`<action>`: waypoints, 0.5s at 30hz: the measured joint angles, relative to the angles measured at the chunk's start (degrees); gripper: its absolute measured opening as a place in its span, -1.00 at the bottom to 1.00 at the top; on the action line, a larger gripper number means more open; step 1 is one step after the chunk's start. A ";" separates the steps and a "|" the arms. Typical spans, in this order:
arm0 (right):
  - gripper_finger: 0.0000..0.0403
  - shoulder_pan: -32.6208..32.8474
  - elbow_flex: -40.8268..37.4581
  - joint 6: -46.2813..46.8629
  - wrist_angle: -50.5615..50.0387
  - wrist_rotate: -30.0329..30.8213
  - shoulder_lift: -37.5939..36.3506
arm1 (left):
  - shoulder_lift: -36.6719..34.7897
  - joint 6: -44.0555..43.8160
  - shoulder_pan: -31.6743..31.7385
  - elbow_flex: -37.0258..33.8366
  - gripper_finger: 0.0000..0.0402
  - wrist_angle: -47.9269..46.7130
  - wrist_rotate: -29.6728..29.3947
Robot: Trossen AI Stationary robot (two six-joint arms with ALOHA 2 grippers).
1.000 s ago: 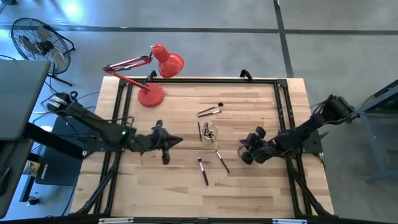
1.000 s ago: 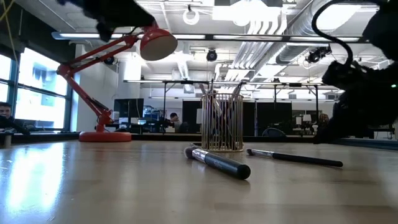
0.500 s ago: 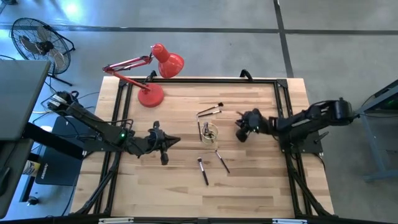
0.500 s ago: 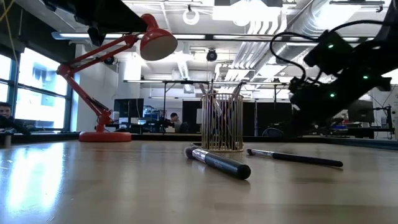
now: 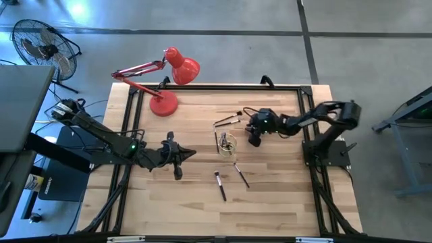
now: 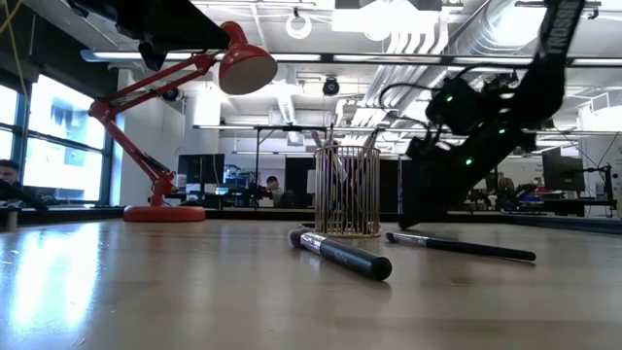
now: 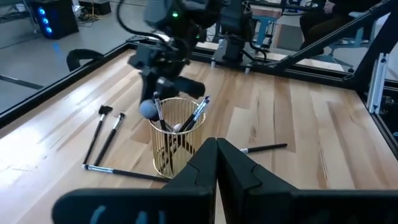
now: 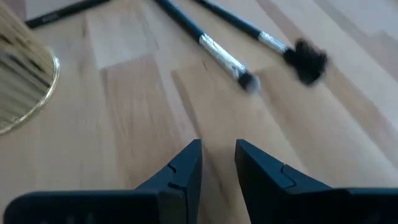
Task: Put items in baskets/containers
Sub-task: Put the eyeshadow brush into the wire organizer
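Note:
A round gold-wire cup (image 5: 228,144) (image 6: 347,192) (image 7: 177,140) stands mid-table, with several brushes upright inside it. Two brushes (image 5: 228,120) (image 8: 217,56) lie side by side on the far side of the cup. One brush (image 5: 217,140) lies against its left side. Two more brushes (image 5: 220,185) (image 5: 241,174) lie nearer the near edge. My right gripper (image 5: 252,133) (image 8: 217,155) hovers low, right of the far pair, its fingers a little apart and empty. My left gripper (image 5: 189,154) (image 7: 216,152) waits left of the cup, shut and empty.
A red desk lamp (image 5: 165,81) stands at the far left of the table, its head (image 6: 243,68) reaching over the board. A black frame (image 5: 302,108) runs around the table edges. Bare wood lies along the near edge and on the right side.
My right gripper has swung from the table's right side toward the far edge and leftward, coming down beside the two brushes beyond the cup. My left arm has kept still, and no brush has moved.

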 joint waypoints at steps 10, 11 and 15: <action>-0.54 -3.16 6.78 -4.96 1.27 -1.80 8.88 | 0.00 -0.13 0.00 0.02 -1.00 -0.06 2.82; -0.54 -3.40 6.96 -4.96 1.24 -1.72 8.88 | 0.00 -0.13 0.01 0.02 -1.00 -0.07 3.03; -0.59 -4.01 7.08 -5.45 1.19 -2.19 8.90 | 0.00 -0.13 0.00 0.02 -1.00 -0.29 4.35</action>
